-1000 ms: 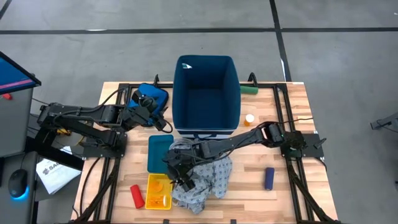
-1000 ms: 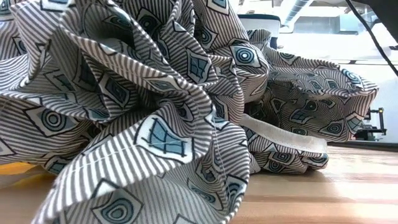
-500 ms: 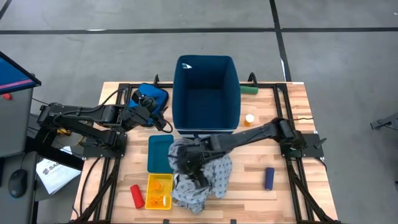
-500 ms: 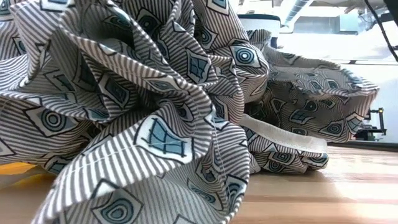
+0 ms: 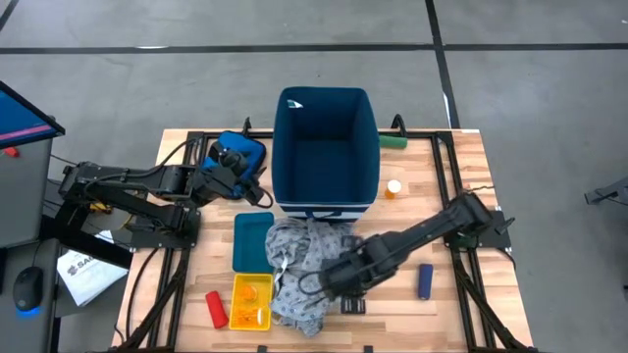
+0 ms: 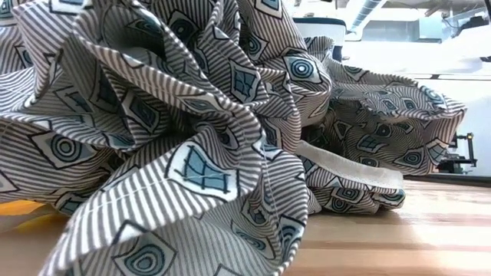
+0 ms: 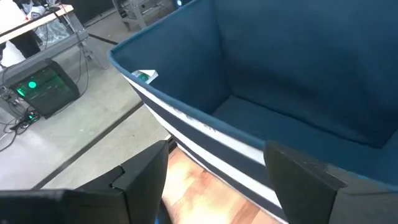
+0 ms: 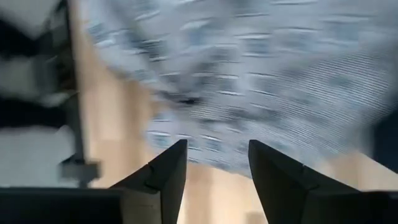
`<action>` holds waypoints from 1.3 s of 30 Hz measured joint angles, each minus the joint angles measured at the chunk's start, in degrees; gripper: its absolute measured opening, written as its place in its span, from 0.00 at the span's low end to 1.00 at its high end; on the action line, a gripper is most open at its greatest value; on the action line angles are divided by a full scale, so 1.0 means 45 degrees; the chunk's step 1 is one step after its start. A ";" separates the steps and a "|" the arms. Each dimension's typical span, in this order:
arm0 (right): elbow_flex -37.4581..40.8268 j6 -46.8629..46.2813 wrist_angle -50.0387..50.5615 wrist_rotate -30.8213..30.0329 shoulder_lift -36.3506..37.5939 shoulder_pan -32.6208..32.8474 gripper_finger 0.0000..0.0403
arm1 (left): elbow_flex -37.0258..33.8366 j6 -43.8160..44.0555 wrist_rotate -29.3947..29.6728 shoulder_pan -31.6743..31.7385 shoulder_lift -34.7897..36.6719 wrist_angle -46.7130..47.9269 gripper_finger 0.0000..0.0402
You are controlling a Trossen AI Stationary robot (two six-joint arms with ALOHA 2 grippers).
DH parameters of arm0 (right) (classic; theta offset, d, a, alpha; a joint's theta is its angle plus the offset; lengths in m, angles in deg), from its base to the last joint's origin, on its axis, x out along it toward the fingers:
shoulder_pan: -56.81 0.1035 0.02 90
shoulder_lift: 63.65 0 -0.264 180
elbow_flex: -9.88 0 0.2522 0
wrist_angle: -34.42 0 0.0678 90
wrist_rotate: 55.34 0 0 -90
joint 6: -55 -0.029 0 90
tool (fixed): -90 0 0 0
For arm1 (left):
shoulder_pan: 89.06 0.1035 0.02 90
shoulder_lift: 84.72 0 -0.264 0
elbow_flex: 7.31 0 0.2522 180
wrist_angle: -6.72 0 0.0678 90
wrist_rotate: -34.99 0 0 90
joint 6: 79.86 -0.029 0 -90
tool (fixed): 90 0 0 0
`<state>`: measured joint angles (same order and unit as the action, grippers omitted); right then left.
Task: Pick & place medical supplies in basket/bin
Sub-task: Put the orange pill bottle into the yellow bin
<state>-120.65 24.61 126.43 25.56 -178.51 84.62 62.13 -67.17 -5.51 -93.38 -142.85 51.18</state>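
The grey patterned gown lies crumpled on the table in front of the navy bin and fills the low view. My right gripper is open at the gown's right edge; in its wrist view the open fingers point at the cloth without touching it. My left gripper waits open over the flat blue pouch, facing the bin's wall. A small orange pill bottle stands right of the bin.
A green cylinder lies at the far edge right of the bin, a dark-blue one right of my right arm, a red one near the front left. A teal tray and a yellow tray sit left of the gown.
My right gripper has swept from the gown's left part across the cloth toward the table's right, and now stands at the gown's right edge. The arm no longer covers the gown's far part. The left arm has kept still.
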 joint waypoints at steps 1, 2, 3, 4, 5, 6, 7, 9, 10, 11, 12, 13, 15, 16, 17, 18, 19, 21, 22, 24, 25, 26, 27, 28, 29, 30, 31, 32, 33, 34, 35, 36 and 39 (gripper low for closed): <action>0.0000 -0.0638 0.0530 -0.0615 0.0192 0.0110 0.42 | 0.0000 -0.0002 -0.0003 0.0000 0.0000 -0.0107 0.63; 0.0000 -0.1396 0.1127 -0.1102 0.0408 0.0259 0.42 | 0.0000 -0.0001 -0.0002 0.0000 0.0000 -0.0168 0.63; 0.0006 -0.2262 0.1783 -0.1565 0.0643 0.0451 0.43 | 0.0000 0.0000 -0.0003 0.0000 0.0000 -0.0211 0.63; 0.0044 -0.3174 0.2466 -0.1946 0.0940 0.0649 0.43 | 0.0000 0.0000 -0.0003 0.0000 0.0000 -0.0253 0.63; 0.0190 -0.4080 0.2722 -0.2245 0.1269 0.0837 0.43 | 0.0000 0.0000 -0.0003 0.0000 0.0000 -0.0267 0.63; 0.0519 -0.4829 0.2570 -0.2479 0.1739 0.1017 0.44 | 0.0000 0.0000 -0.0003 0.0000 0.0000 -0.0279 0.63; 0.1067 -0.5764 0.2520 -0.2743 0.2301 0.1245 0.44 | 0.0000 0.0000 -0.0003 0.0000 0.0000 -0.0277 0.63; 0.2098 -0.7951 0.2654 -0.3106 0.3289 0.1729 0.44 | 0.0000 0.0000 -0.0005 0.0000 0.0000 -0.0283 0.63; 0.2710 -0.8781 0.2613 -0.3152 0.3803 0.1950 0.44 | 0.0000 0.0000 -0.0008 0.0000 0.0000 -0.0281 0.63; 0.3447 -0.9567 0.2636 -0.3193 0.4311 0.2225 0.44 | 0.0000 0.0000 -0.0010 0.0000 0.0000 -0.0289 0.63; 0.4167 -1.0397 0.2633 -0.3299 0.4777 0.2525 0.44 | 0.0000 0.0002 -0.0008 0.0000 0.0000 -0.0332 0.63; 0.4911 -1.1206 0.2530 -0.3449 0.5278 0.2818 0.44 | 0.0000 0.0005 -0.0008 0.0000 0.0000 -0.0375 0.63; 0.6373 -1.2473 0.2119 -0.3772 0.6377 0.3267 0.45 | 0.0000 0.0005 -0.0013 0.0000 0.0000 -0.0396 0.63; 0.7093 -1.2952 0.1866 -0.3951 0.6941 0.3462 0.45 | 0.0000 0.0005 -0.0013 0.0000 0.0000 -0.0464 0.63; 0.7800 -1.3293 0.1504 -0.4181 0.7519 0.3592 0.45 | 0.0000 0.0005 -0.0013 0.0000 0.0000 -0.0503 0.63; 0.8519 -1.3521 0.1090 -0.4419 0.8102 0.3620 0.46 | 0.0000 0.0005 -0.0013 0.0000 0.0000 -0.0537 0.63; 0.9173 -1.3646 0.0800 -0.4656 0.8634 0.3624 0.46 | 0.0000 0.0005 -0.0020 0.0000 0.0000 -0.0611 0.63; 1.0494 -1.3611 0.0460 -0.4832 0.9778 0.3554 0.46 | 0.0000 0.0005 -0.0021 0.0000 0.0000 -0.0697 0.63; 1.1117 -1.3487 0.0309 -0.4865 1.0380 0.3479 0.47 | 0.0000 0.0005 -0.0020 0.0000 0.0000 -0.0729 0.63; 1.2338 -1.2912 0.0010 -0.4869 1.1592 0.3221 0.47 | 0.0000 0.0005 -0.0022 0.0000 0.0000 -0.0841 0.63; 1.2976 -1.2544 -0.0244 -0.4860 1.2222 0.3064 0.47 | 0.0000 0.0010 -0.0022 0.0000 0.0000 -0.0912 0.63; 1.3554 -1.2194 -0.0480 -0.4850 1.2874 0.2876 0.48 | 0.0000 0.0053 -0.0022 0.0000 0.0000 -0.0983 0.63; 1.4115 -1.1939 -0.0719 -0.4846 1.3551 0.2656 0.48 | 0.0000 0.0173 -0.0021 0.0000 0.0000 -0.1048 0.63; 1.4663 -1.1786 -0.1007 -0.4845 1.4255 0.2404 0.48 | 0.0000 0.0333 0.0006 0.0000 0.0000 -0.1115 0.63; 1.5179 -1.1765 -0.1330 -0.4833 1.4938 0.2132 0.48 | 0.0000 0.0540 0.0023 0.0000 0.0000 -0.1158 0.63; 1.5652 -1.1771 -0.1690 -0.4792 1.5602 0.1832 0.49 | 0.0000 0.0632 0.0053 0.0000 0.0000 -0.1180 0.63; 1.6063 -1.1797 -0.1997 -0.4728 1.6258 0.1510 0.49 | 0.0000 0.0679 0.0134 0.0000 0.0000 -0.1185 0.63; 1.6432 -1.1810 -0.2357 -0.4688 1.6823 0.1184 0.49 | 0.0000 0.0739 0.0230 0.0000 0.0000 -0.1185 0.63; 1.6695 -1.1741 -0.2624 -0.4654 1.7298 0.0864 0.49 | 0.0000 0.0890 0.0312 0.0000 0.0000 -0.1184 0.63; 1.6896 -1.1555 -0.2893 -0.4656 1.7694 0.0523 0.49 | 0.0000 0.1027 0.0379 0.0000 0.0000 -0.1180 0.63; 1.7058 -1.1390 -0.3208 -0.4655 1.7971 0.0185 0.48 | 0.0000 0.1197 0.0390 0.0000 0.0000 -0.1185 0.63; 1.7141 -1.1296 -0.3307 -0.4653 1.8162 -0.0180 0.48 | 0.0000 0.1280 0.0395 0.0000 0.0000 -0.1185 0.63; 1.7157 -1.1430 -0.3283 -0.4654 1.8158 -0.1531 0.46 | 0.0000 0.1337 0.0596 0.0053 0.0000 -0.1301 0.63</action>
<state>-43.44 -26.83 111.66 4.62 -96.80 77.74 62.13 -61.15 -2.82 -93.14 -142.85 45.32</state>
